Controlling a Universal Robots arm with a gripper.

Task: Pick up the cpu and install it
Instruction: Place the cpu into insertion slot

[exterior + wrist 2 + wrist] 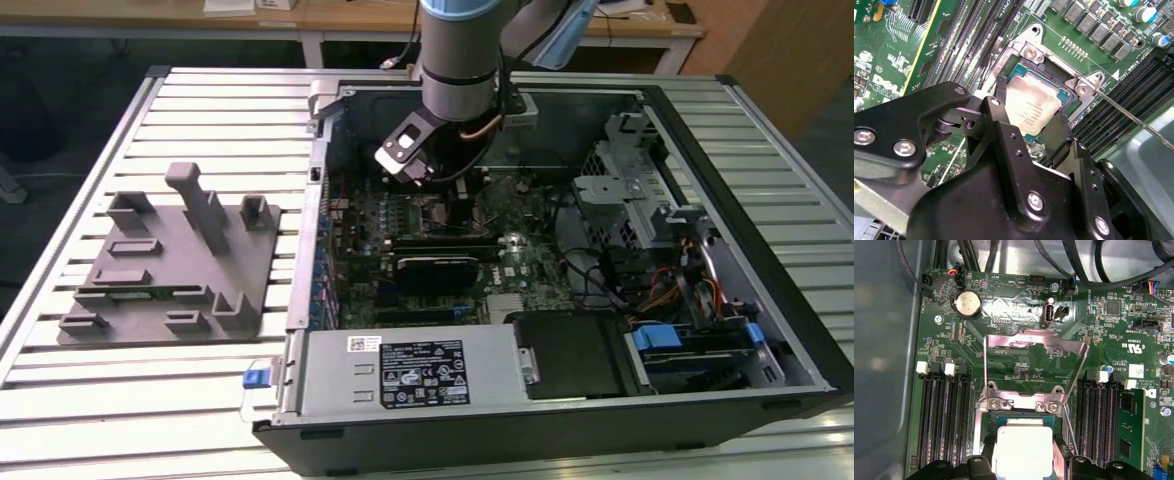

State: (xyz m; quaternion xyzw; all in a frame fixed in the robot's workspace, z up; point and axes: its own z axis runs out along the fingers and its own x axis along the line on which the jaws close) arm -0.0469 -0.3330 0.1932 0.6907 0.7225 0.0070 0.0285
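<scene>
Exterior view: gripper (416,172) inside the PC case (534,442), over the motherboard (534,262). Second wrist view: fingers (1000,131) clamp the cpu (1033,110) at the socket (1013,64); I read this as seating. First wrist view: load plate (1036,347) up, so the cpu (1021,445) needs squaring to the frame.

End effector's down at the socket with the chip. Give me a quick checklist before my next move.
1. The load plate is flipped open: ok.
2. The retention lever is swung clear: ok.
3. The end effector is shut on the cpu: ok.
4. The cpu sits over the socket opening: ok.
5. The cpu is fully seated: cannot tell.
6. The cpu corner orientation is right: cannot tell.
</scene>
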